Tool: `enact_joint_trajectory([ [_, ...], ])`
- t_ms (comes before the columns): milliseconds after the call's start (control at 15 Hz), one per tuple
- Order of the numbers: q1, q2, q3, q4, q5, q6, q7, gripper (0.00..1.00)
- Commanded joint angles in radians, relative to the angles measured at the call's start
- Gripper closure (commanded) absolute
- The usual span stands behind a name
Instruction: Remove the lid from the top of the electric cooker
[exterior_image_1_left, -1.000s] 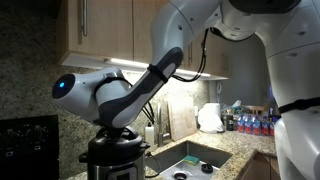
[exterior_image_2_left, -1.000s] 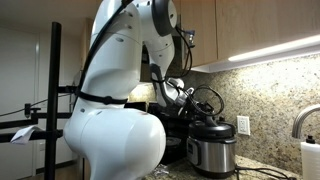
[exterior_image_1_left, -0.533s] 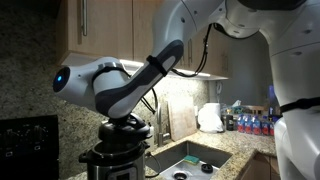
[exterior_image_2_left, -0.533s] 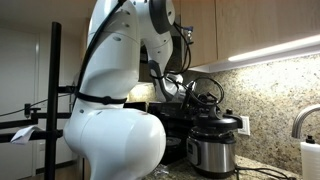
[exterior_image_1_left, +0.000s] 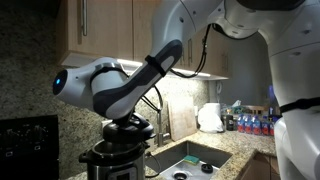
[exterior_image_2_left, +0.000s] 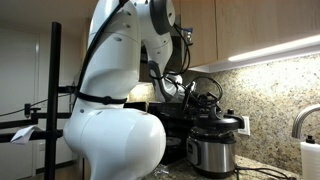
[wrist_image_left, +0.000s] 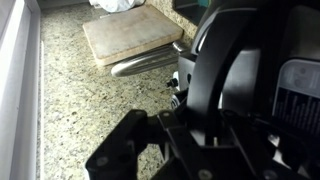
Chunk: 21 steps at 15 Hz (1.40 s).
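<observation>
The electric cooker (exterior_image_1_left: 112, 165) (exterior_image_2_left: 211, 152) is a steel cylinder with black trim standing on the granite counter. The black round lid (exterior_image_1_left: 116, 149) (exterior_image_2_left: 224, 123) is at its top; in an exterior view it looks raised a little and tilted. In the wrist view the lid (wrist_image_left: 240, 45) fills the right side, seen from close up. My gripper (wrist_image_left: 195, 116) (exterior_image_1_left: 126, 125) (exterior_image_2_left: 205, 100) is directly above the cooker, with its dark fingers shut on the lid's raised handle.
A wooden cutting board (wrist_image_left: 125, 35) leans against the granite backsplash. A sink (exterior_image_1_left: 195, 160) is beside the cooker, with a white bag (exterior_image_1_left: 210, 118) and bottles (exterior_image_1_left: 255, 122) behind it. A black boxy appliance (exterior_image_1_left: 25, 135) stands on the cooker's other side. Cabinets hang overhead.
The wrist has risen and turned slightly. The lid has come up a little from the cooker with the gripper. Slow movement in the last half second.
</observation>
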<state>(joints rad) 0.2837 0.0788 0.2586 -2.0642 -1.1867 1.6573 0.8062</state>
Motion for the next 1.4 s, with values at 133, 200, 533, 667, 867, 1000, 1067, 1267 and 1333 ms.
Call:
enact_joint_trajectory([
  [133, -0.024, -0.061, -0.021, -0.023, 0.07, -0.055, -0.022, 0.98],
  [200, -0.029, -0.067, -0.029, -0.029, 0.077, -0.055, -0.019, 0.98],
  [533, -0.07, -0.106, -0.073, -0.074, 0.104, -0.044, -0.03, 0.98],
  [667, -0.085, -0.128, -0.088, -0.105, 0.112, -0.045, -0.027, 0.98],
  [867, -0.101, -0.167, -0.103, -0.158, 0.122, -0.046, -0.018, 0.98],
  [1000, -0.108, -0.188, -0.107, -0.188, 0.133, -0.059, -0.003, 0.98],
  [1067, -0.113, -0.197, -0.112, -0.201, 0.146, -0.053, 0.002, 0.98],
  [1267, -0.129, -0.212, -0.13, -0.23, 0.205, -0.037, 0.002, 0.98],
  [1333, -0.135, -0.215, -0.136, -0.238, 0.222, -0.035, 0.004, 0.98],
])
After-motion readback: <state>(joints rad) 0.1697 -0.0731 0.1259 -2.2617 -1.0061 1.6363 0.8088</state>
